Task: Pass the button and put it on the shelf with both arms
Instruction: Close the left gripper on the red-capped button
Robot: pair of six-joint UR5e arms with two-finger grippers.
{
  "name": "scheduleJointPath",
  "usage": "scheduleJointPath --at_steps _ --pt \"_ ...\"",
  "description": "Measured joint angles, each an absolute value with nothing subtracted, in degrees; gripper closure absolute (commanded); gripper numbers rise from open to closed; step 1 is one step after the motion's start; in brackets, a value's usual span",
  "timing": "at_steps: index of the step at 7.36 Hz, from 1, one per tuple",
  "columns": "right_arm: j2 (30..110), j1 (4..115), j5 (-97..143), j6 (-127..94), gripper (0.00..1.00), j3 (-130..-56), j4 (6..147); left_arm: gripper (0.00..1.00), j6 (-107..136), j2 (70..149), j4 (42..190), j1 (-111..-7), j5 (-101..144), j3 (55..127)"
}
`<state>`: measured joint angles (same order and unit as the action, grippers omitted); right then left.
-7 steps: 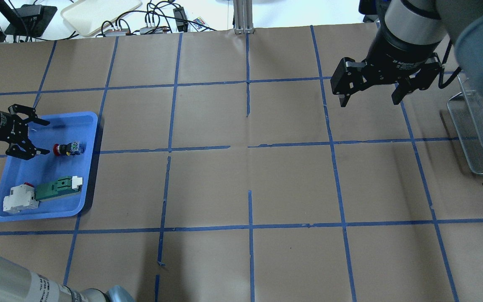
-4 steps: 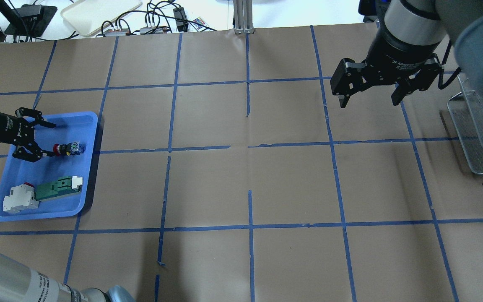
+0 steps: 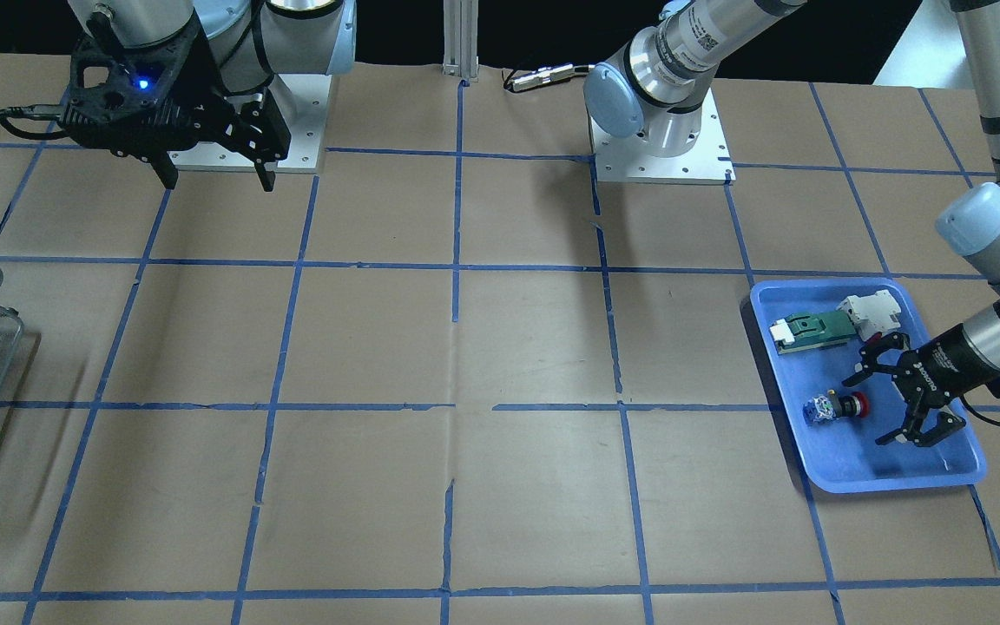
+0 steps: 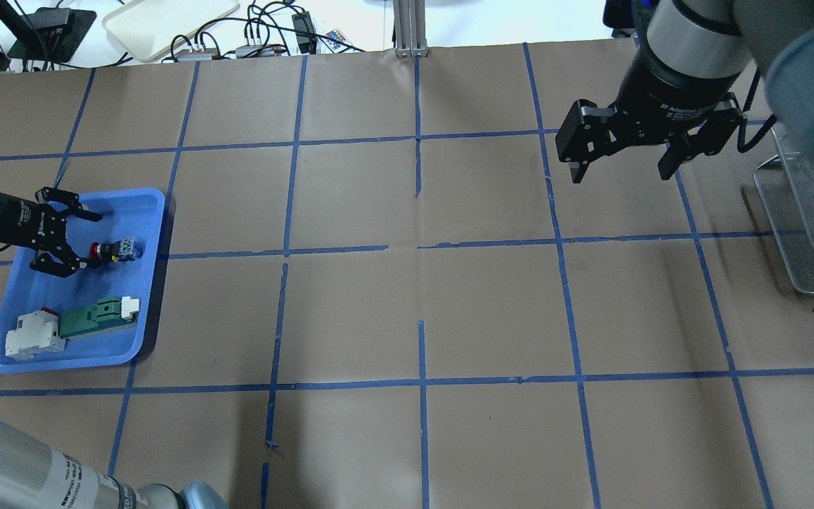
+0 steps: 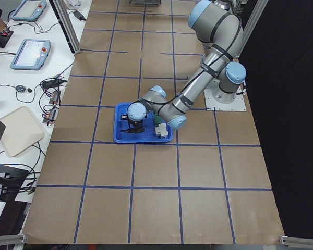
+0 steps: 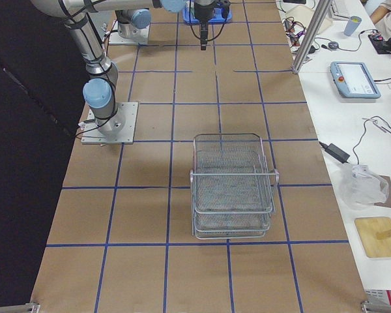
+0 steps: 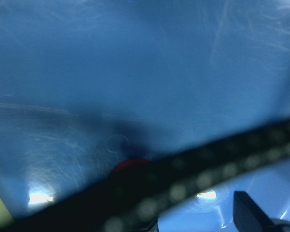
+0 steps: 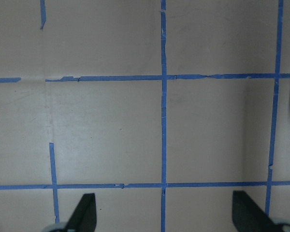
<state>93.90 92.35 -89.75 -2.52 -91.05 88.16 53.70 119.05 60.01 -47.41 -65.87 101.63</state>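
On blue tray (image 4: 121, 212), button (image 4: 116, 249) lying flat, red cap toward released left pincer (image 4: 91, 240).

Even overhead light; blurred left-wrist view.

button (image 4: 116, 249) in tray (image 4: 121, 208) at table's (image 4: 492, 311) left end | shelf (image 4: 795, 212) at right end
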Motion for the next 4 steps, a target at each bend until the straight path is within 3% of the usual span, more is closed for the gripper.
scheduleJointPath --at_steps 1,4 --pt "93.9 92.4 -89.7 -2.5 0.0 -91.0 88.2 0.19 53.7 119.2 60.1 -47.4 -66.0 101.7" --pt "93.9 92.3 -90.0 -2.5 0.0 -91.1 87.9 0.7 53.8 119.4 60.4 -47.4 -66.2 101.8"
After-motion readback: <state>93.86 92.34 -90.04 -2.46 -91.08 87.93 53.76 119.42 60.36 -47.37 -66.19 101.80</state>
